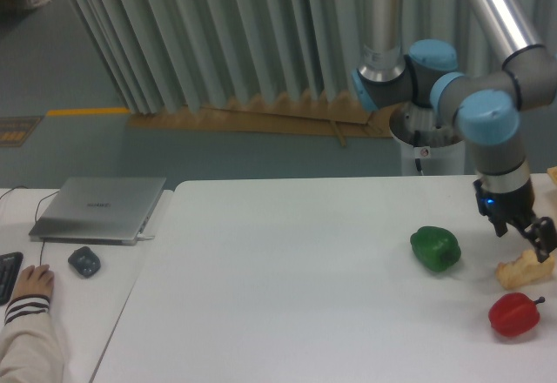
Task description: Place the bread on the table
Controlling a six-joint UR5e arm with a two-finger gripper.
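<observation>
The bread (pixel 525 271), a pale tan lumpy piece, lies on the white table (pixel 287 287) near its right edge. My gripper (pixel 524 238) hangs just above it, pointing down, with its dark fingers spread apart. The right fingertip (pixel 545 247) reaches down to the bread's upper right end; I cannot tell whether it touches. Nothing is held between the fingers.
A green pepper (pixel 435 248) sits left of the bread and a red pepper (pixel 514 314) just in front of it. On the narrower desk at left are a laptop (pixel 100 209), a mouse (pixel 84 261) and a person's hand (pixel 35 283). My arm's white pedestal (pixel 426 148) stands behind the table.
</observation>
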